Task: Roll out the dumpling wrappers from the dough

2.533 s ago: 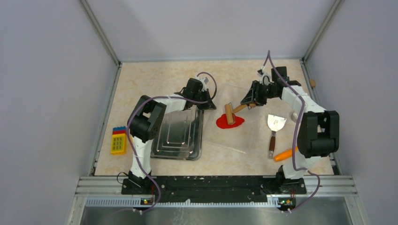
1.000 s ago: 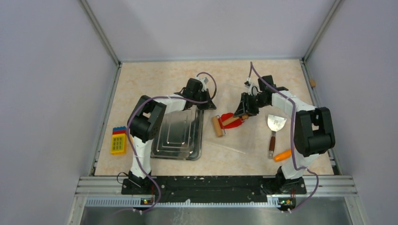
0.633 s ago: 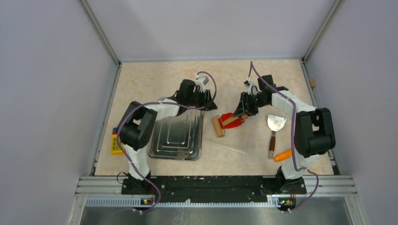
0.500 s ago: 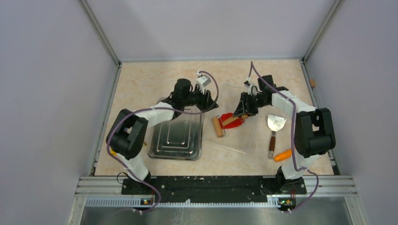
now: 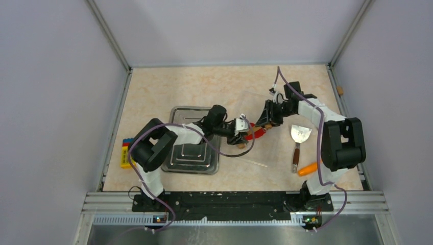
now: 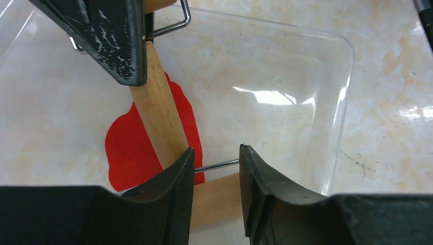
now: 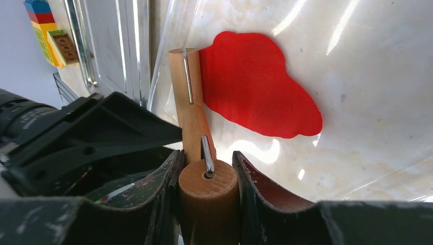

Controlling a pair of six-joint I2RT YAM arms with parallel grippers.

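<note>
- My left hand (image 6: 217, 163) has just swung off the metal tray (image 5: 196, 158) to the roller (image 6: 161, 115). Its fingers stand apart astride the roller's wire and wood, but I cannot tell whether they press it.
- My right hand (image 7: 207, 171) pinches the roller's wooden end.
- The dough (image 7: 255, 87), a flat irregular red sheet, lies under the roller on the clear tray (image 6: 343, 102), mid-table. I'd guess a two-handed roll comes next.
- Both hands crowd the dough. The scraper (image 5: 300, 133) and carrot (image 5: 308, 168) sit toward the table's right edge, close together.

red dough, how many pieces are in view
1: the dough, a flat red sheet on the clear mat, partly under the wooden roller; more could be hidden beneath it.
</note>
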